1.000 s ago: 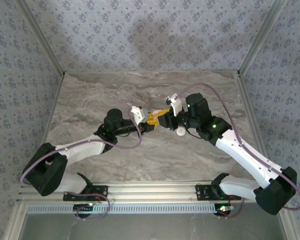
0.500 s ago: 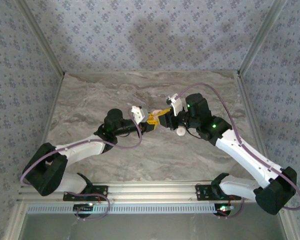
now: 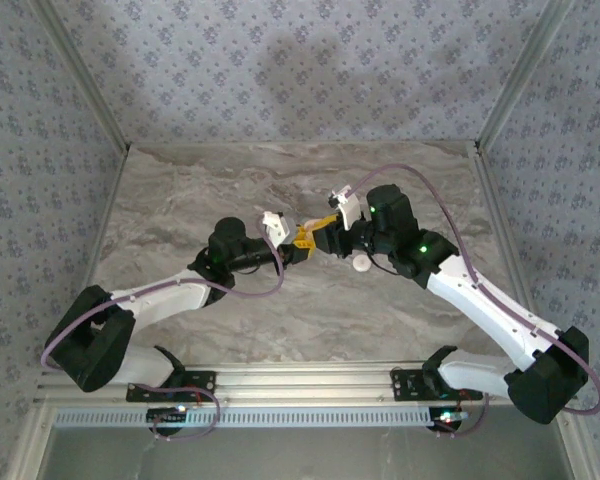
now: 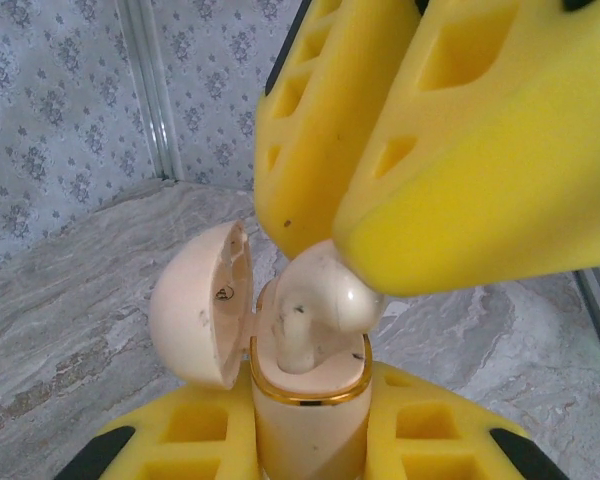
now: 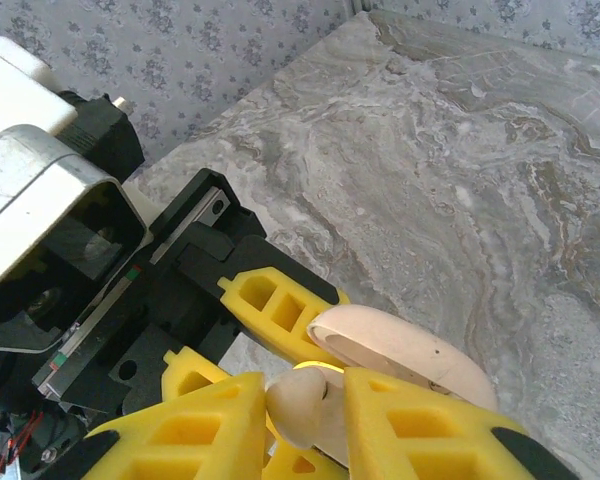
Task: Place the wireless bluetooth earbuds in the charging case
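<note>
My left gripper [image 4: 310, 445] is shut on the cream charging case [image 4: 310, 415], which has a gold rim and stands upright with its lid [image 4: 195, 310] swung open to the left. A whitish earbud [image 4: 315, 300] has its stem down in the case's slot and its head above the rim. My right gripper [image 5: 305, 425] is part open at that earbud [image 5: 300, 405], and its yellow fingers [image 4: 480, 150] come down from above. In the top view the two grippers, left [image 3: 298, 244] and right [image 3: 326, 236], meet above the middle of the table.
A small white round piece [image 3: 361, 263] lies on the marble table [image 3: 230, 190] just below my right gripper. Metal rails [image 3: 100, 110] and patterned walls close in the left, right and far sides.
My right arm has shifted slightly left and up, toward the left gripper. The left arm and the case have stayed put.
</note>
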